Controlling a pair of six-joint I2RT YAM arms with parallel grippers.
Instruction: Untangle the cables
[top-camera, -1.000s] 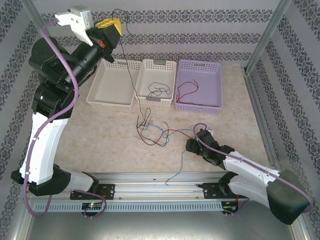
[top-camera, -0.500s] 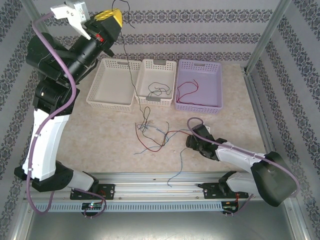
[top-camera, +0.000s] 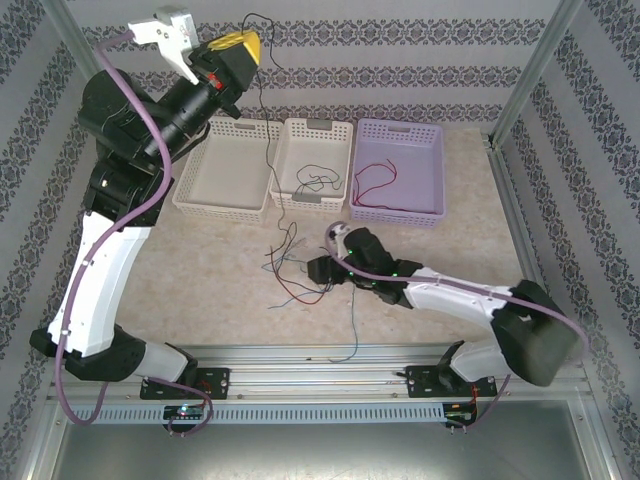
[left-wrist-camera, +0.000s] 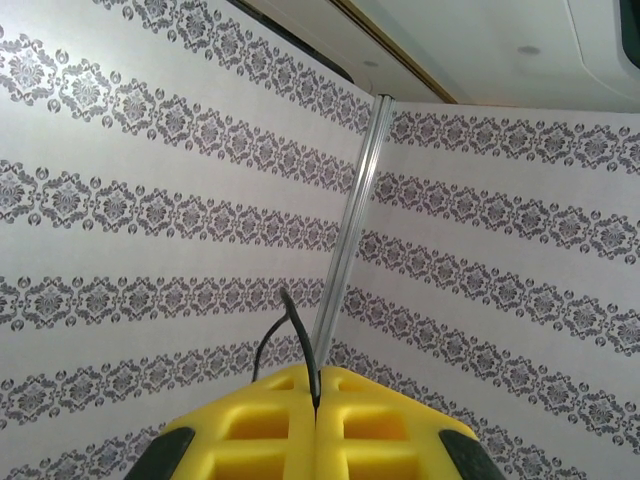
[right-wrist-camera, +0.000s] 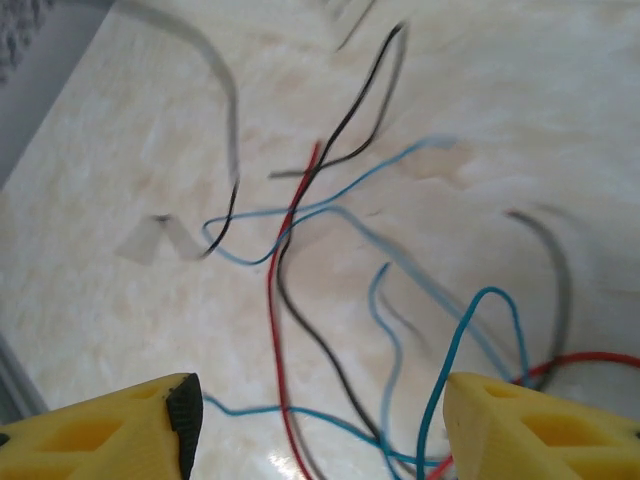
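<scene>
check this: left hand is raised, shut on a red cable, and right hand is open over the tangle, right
The cable in the left hand is black, not red; the left wrist view shows it. The rest stands: that hand is raised and shut, the right hand open over the tangle.

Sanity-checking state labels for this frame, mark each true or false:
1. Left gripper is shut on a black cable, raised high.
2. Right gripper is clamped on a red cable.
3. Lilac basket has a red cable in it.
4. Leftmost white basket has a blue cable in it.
1. True: the left gripper is shut on the black cable, high above the table.
2. False: the right gripper is open over the tangle, holding nothing.
3. True: the lilac basket holds a red cable.
4. False: no blue cable lies in the leftmost white basket; the middle basket holds a dark cable.
</scene>
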